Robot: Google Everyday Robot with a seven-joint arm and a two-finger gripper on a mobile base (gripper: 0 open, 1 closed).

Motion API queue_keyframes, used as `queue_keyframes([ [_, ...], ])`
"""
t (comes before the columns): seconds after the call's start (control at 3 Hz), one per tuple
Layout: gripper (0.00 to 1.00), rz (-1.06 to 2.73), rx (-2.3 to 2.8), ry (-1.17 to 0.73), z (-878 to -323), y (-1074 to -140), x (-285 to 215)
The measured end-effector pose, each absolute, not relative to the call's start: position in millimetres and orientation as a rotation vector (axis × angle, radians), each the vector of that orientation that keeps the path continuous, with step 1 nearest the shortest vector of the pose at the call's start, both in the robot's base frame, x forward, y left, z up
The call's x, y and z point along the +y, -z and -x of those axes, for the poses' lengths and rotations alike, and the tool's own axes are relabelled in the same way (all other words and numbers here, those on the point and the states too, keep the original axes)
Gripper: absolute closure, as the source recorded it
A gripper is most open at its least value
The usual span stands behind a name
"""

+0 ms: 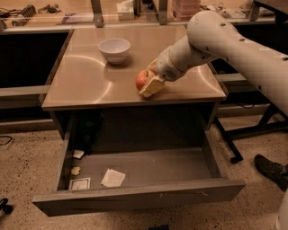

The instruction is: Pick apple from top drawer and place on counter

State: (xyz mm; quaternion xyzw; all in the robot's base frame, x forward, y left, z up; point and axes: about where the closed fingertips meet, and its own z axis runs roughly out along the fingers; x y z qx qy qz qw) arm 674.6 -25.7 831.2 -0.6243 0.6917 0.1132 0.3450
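The red-orange apple rests on or just above the tan counter, near its front edge and right of centre. My gripper reaches in from the right and is opening around the apple. One tan finger is in front of the apple and the other is behind it. The top drawer is pulled open below the counter, with its flat grey front panel toward the camera. Paper scraps lie on its floor.
A white bowl stands at the back of the counter, left of the gripper. A cluttered lighter workbench runs along the back. A dark shoe and a table leg are on the floor at the right.
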Motion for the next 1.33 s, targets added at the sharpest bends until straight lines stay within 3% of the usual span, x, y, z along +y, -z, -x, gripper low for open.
queue_keyframes([
  [0.67, 0.11, 1.621, 1.796, -0.294, -674.6, -831.2, -25.6],
  [1.0, 0.0, 1.621, 1.796, -0.294, -674.6, -831.1, -25.5],
  [1.33, 0.0, 1.621, 1.796, -0.294, -674.6, -831.1, -25.5],
])
